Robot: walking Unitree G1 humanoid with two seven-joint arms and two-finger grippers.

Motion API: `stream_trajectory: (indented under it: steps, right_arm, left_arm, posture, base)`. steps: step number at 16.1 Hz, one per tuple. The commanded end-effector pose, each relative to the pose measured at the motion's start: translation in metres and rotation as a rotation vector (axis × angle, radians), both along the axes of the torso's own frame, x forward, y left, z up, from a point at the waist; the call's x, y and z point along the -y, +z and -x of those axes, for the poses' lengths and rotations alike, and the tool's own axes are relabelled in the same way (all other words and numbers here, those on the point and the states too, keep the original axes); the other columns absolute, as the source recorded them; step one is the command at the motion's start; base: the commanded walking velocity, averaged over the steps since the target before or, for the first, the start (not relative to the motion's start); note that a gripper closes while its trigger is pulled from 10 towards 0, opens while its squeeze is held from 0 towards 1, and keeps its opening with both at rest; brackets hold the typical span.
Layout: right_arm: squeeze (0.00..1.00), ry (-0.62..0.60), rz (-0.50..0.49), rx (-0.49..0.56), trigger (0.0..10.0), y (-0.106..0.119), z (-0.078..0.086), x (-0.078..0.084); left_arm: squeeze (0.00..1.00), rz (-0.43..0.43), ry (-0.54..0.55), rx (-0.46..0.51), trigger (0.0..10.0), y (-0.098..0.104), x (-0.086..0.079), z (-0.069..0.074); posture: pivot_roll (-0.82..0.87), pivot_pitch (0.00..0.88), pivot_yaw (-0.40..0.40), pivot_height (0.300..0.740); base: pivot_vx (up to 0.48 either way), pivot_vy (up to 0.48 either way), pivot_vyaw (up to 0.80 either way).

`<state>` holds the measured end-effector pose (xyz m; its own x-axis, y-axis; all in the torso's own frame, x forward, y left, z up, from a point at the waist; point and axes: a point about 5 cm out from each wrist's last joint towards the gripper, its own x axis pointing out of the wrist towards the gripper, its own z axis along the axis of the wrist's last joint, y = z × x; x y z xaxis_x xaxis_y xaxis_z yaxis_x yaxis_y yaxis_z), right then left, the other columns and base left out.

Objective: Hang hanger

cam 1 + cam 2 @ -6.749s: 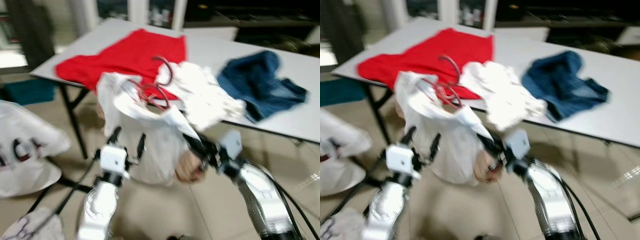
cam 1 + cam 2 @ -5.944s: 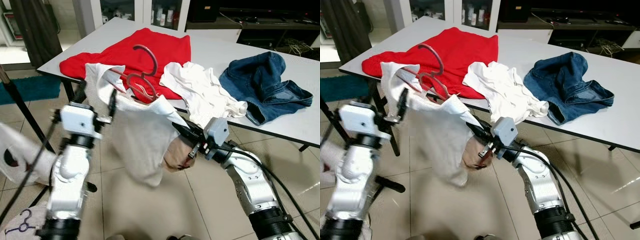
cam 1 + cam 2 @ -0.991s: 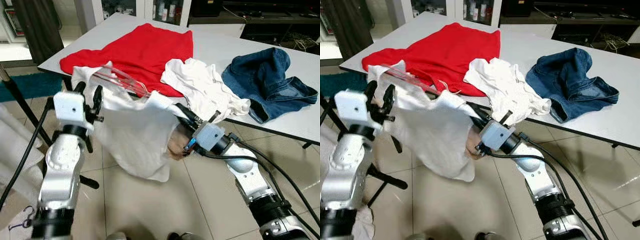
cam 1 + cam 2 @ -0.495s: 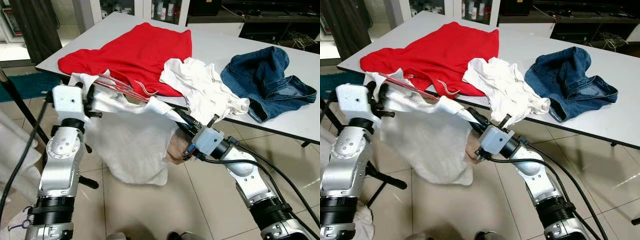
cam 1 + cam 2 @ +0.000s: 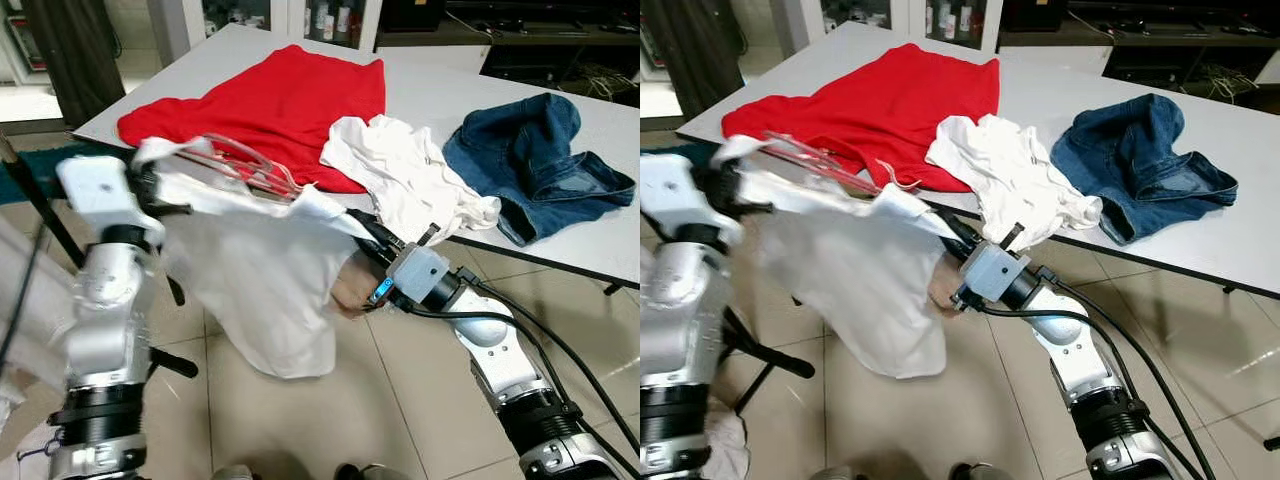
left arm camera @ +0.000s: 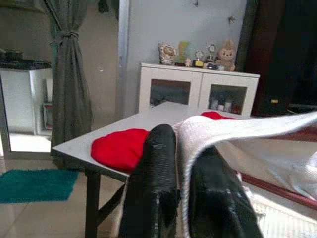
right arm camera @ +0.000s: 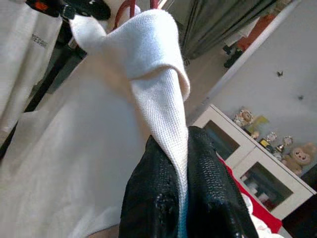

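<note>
the white shirt (image 5: pixel 265 290) hangs in the air just off the table's (image 5: pixel 440 90) front edge, stretched between both grippers, with the red hanger (image 5: pixel 240 165) poking out of its top. the left gripper (image 6: pixel 181 163) has its jaws clamped on one shoulder of the shirt, the right gripper (image 7: pixel 171 171) has its jaws clamped on the other. on the table lie a red garment (image 5: pixel 270 95), a white garment (image 5: pixel 405 175) and jeans (image 5: pixel 540 160).

Both end effectors, left (image 5: pixel 728 190) and right (image 5: pixel 946 232), clamp a white shirt (image 5: pixel 855 290) carrying a red hanger (image 5: pixel 830 162).
</note>
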<state>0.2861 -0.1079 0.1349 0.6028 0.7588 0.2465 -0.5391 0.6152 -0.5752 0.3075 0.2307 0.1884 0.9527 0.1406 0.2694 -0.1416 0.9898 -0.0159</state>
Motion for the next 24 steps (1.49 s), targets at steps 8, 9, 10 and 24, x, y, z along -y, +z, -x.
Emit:
stream_trajectory:
  steps: [8,9,10,24]
  right_arm:
    - [0.0,0.153,0.019,0.077,10.0,0.039,0.005,0.017]
    - [0.0,0.149,-0.009,0.074,10.0,0.041,0.003,0.015]
    - [0.0,0.149,-0.038,0.066,10.0,0.043,0.003,0.012]
    - [0.0,0.341,-0.028,-0.06,10.0,0.053,0.014,0.002]
  left_arm:
    - [0.0,0.035,0.042,-0.001,0.0,0.006,-0.018,0.004]
    - [0.0,0.04,0.041,-0.003,0.0,0.005,-0.019,0.004]
    - [0.0,0.049,0.04,-0.01,0.0,0.004,-0.019,0.004]
    - [0.0,0.026,-0.046,-0.043,10.0,0.019,-0.031,-0.004]
  posture:
    - [0.1,0.02,-0.021,0.74]
    - [0.11,0.02,-0.02,0.74]
    - [0.11,0.02,-0.02,0.74]
    - [0.11,0.01,-0.003,0.74]
  base:
    - [0.0,0.0,0.0]
    - [0.0,0.0,0.0]
    - [0.0,0.0,0.0]
    - [0.0,0.0,0.0]
